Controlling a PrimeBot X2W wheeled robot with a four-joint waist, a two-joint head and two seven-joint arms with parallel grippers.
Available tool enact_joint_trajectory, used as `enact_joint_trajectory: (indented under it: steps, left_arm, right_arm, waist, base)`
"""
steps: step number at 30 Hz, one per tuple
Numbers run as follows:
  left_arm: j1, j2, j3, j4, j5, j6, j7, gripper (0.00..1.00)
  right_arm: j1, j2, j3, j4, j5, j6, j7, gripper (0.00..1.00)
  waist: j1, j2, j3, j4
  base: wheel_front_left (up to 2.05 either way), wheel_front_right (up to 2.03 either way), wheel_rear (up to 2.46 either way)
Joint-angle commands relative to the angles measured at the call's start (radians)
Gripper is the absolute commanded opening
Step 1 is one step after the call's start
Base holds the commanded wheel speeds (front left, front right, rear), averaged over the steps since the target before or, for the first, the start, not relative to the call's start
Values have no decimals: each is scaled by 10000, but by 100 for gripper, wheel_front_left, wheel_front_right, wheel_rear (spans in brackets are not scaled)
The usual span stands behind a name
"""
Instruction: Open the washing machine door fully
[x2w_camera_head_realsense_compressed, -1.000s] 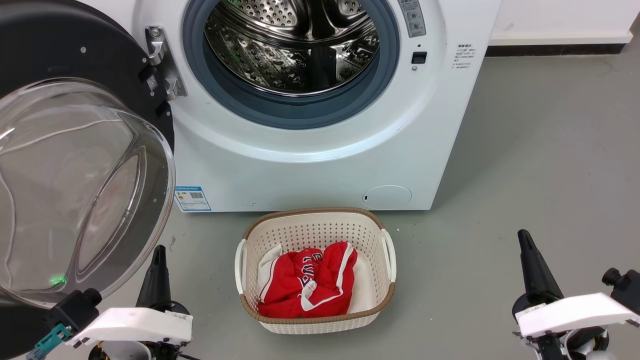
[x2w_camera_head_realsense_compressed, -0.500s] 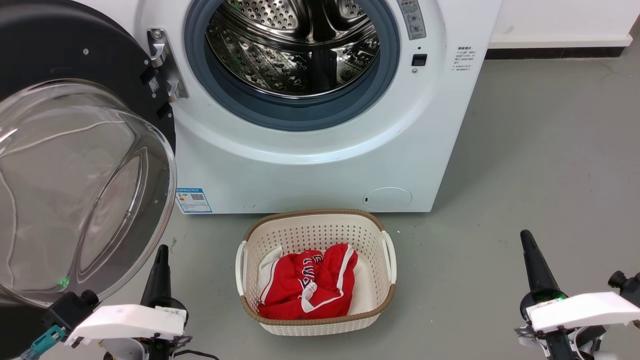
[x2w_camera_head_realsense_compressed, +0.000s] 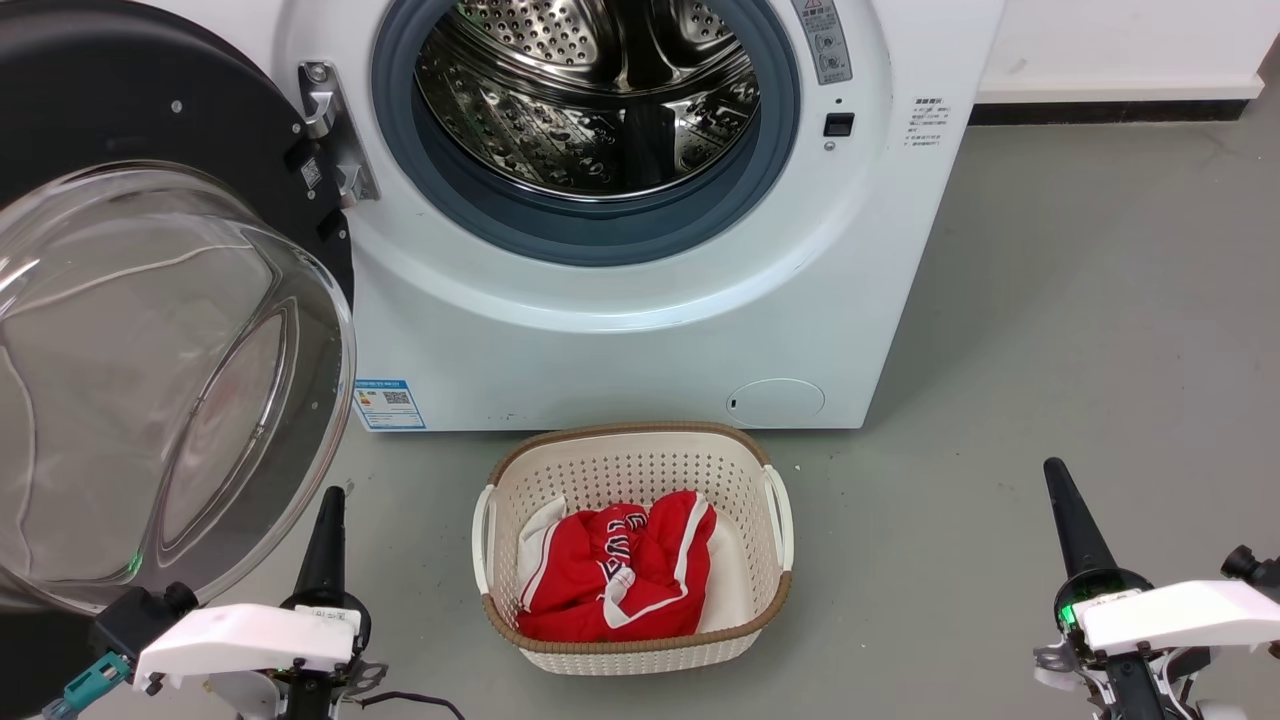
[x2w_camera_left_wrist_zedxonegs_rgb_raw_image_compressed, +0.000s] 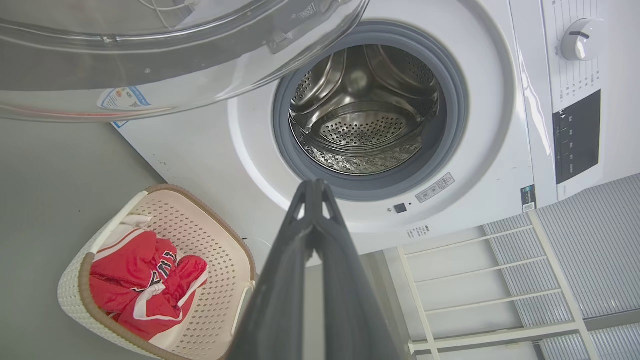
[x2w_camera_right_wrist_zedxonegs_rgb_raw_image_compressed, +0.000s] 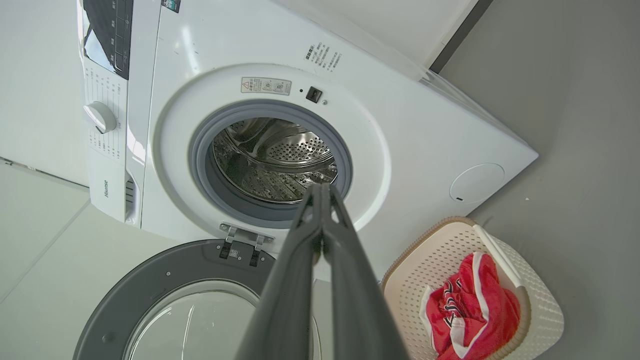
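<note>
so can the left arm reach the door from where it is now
Probably yes. The left gripper, shut, points up close beside the door and its glass bowl, with nothing between them; the basket sits off to its right, out of the way.

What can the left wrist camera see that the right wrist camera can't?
Left wrist, not right wrist: a white rack, and a blue label seen through the door glass. Right wrist, not left wrist: the brand name and the dark strip along the wall. Both: the door, the white machine, its drum, the dial, and the basket with red clothes.
</note>
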Motion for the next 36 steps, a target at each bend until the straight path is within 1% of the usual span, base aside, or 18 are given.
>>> enact_joint_trajectory:
  steps: [1,20,36]
  left_arm:
    - [-201,19,18,-44,-217,-78,54,0]
    - [-325,-24,80,187,-2051,-178,514,0]
    - [-419,-52,126,366,-3378,-250,856,0]
  right_arm:
    - [-220,-62,-42,-49,239,-1,42,0]
    - [-338,-42,-207,205,2037,-2,432,0]
    - [-439,-9,-349,375,3328,-2,724,0]
  waist:
    - [-1,0,-4,1]
    - [-1,0,-94,18]
    - [-1,0,-169,33]
  base:
    - [0,0,0]
    - [0,0,0]
    - [0,0,0]
